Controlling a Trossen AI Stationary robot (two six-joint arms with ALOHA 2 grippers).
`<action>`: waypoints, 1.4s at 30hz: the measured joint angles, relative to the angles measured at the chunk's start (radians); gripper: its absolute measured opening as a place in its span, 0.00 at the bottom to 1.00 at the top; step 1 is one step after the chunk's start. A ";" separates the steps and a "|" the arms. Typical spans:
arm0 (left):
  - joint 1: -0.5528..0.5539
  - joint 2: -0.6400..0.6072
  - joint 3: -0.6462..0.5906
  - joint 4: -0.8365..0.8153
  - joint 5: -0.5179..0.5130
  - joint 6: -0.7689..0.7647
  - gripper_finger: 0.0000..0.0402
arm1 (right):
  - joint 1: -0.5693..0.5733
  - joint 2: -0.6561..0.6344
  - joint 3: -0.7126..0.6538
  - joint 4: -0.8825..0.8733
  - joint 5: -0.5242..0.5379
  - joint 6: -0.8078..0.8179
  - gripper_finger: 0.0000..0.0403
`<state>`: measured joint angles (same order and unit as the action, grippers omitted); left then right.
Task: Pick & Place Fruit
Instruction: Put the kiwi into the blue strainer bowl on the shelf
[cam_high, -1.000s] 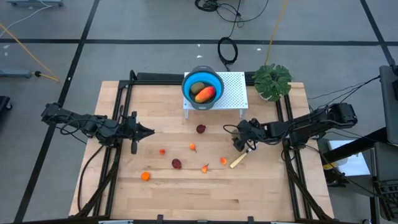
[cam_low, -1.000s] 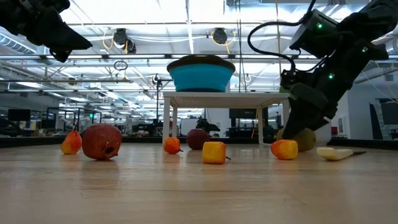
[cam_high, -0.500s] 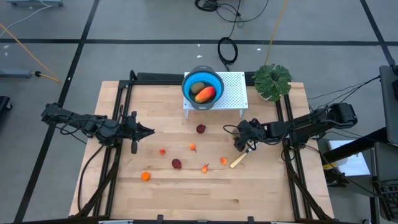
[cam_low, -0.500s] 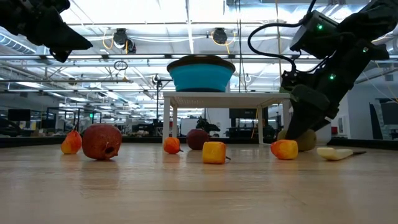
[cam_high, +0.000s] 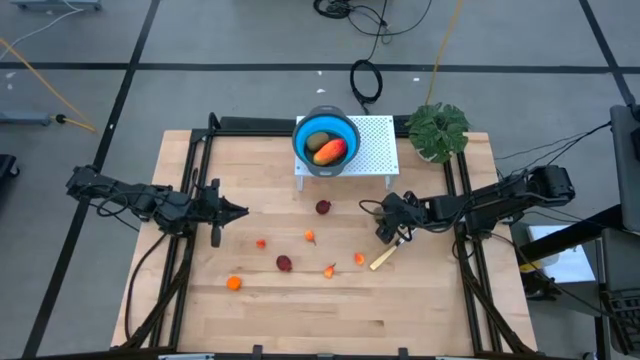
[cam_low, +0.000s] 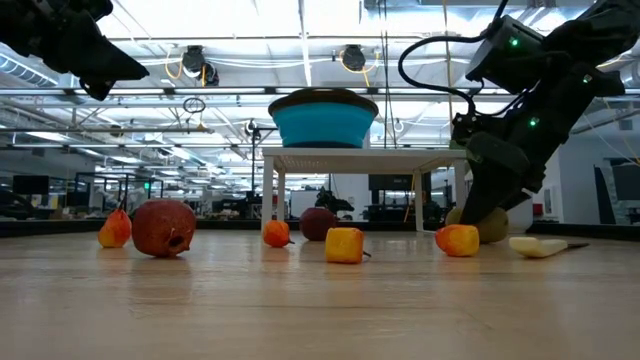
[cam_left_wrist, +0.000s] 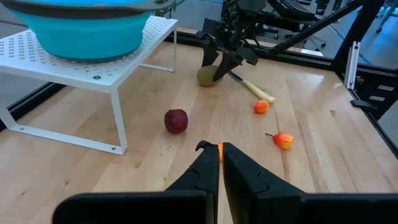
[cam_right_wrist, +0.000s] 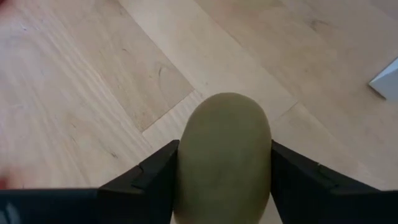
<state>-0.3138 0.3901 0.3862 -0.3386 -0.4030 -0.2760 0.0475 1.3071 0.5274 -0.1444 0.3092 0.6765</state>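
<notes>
My right gripper (cam_high: 385, 231) stands over a brownish-green oval fruit (cam_right_wrist: 224, 152) near the table's right side, shut on it. A second green oval and the long red-orange piece (cam_high: 331, 151) lie in the blue bowl (cam_high: 347, 130) on a white perforated stand. Two dark red balls (cam_high: 323, 207) (cam_high: 284, 263) and several orange bits (cam_high: 311, 237) rest on the wood. My left gripper (cam_high: 238, 211) hangs shut above the table's left part, touching nothing. My right gripper pinches the brownish-green oval's two long sides (cam_right_wrist: 186, 155) between its fingers (cam_right_wrist: 146, 183), which lie along the oval. They come slanting down from the table's right side. In the low view the oval (cam_low: 488, 222) still sits with its underside on the table.
A yellow-handled knife (cam_high: 385, 258) lies just nearer than the right gripper. A green leafy plant (cam_high: 438, 130) stands at the far right corner. The white stand (cam_high: 375, 150) holds the bowl at the far middle. Bare wood stretches along the near edge.
</notes>
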 joint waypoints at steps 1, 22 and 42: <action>0.000 0.000 0.000 0.000 0.000 0.000 0.05 | 0.000 0.000 0.000 0.000 0.000 0.008 0.50; 0.000 0.001 0.000 0.050 0.004 -0.025 0.05 | 0.000 -0.039 0.000 0.711 -0.237 0.176 0.50; 0.000 0.002 0.000 0.059 0.003 -0.045 0.05 | 0.000 -0.040 0.000 1.224 -0.233 0.294 0.50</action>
<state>-0.3138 0.3923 0.3862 -0.2798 -0.4003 -0.3205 0.0475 1.2667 0.5274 1.0796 0.0761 0.9703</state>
